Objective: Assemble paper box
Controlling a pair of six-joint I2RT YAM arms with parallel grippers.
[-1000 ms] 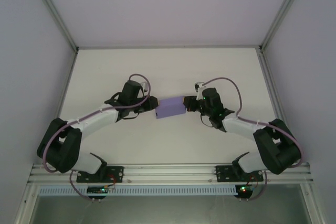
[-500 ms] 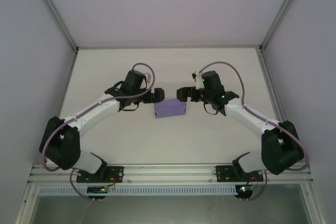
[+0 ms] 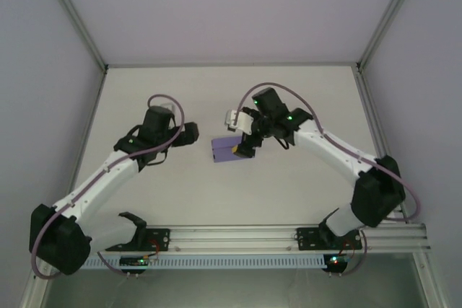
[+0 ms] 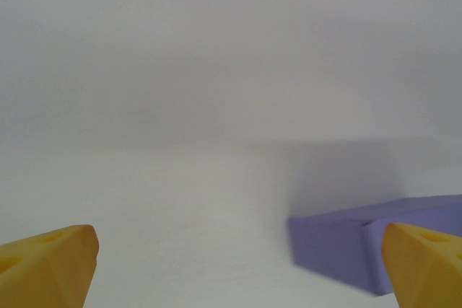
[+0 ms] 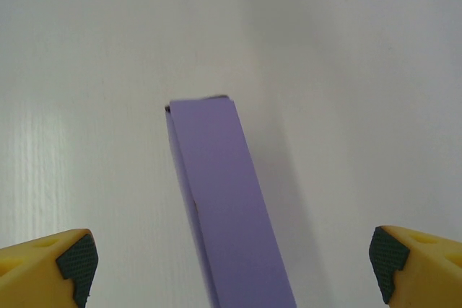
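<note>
White tabletop [image 3: 166,200], pale walls on three sides. Paper box [image 3: 227,151] rests on it near the middle. My right gripper [image 3: 244,147] hangs over the box's right end, jaws spread wide, gripping nothing. In the right wrist view the box [image 5: 220,200] runs lengthwise between my fingertips [image 5: 72,261], touching neither. My left gripper [image 3: 190,134] sits just left of the box, apart from it, jaws open too. In the left wrist view a box corner [image 4: 336,247] shows ahead, beside the right-hand finger.
</note>
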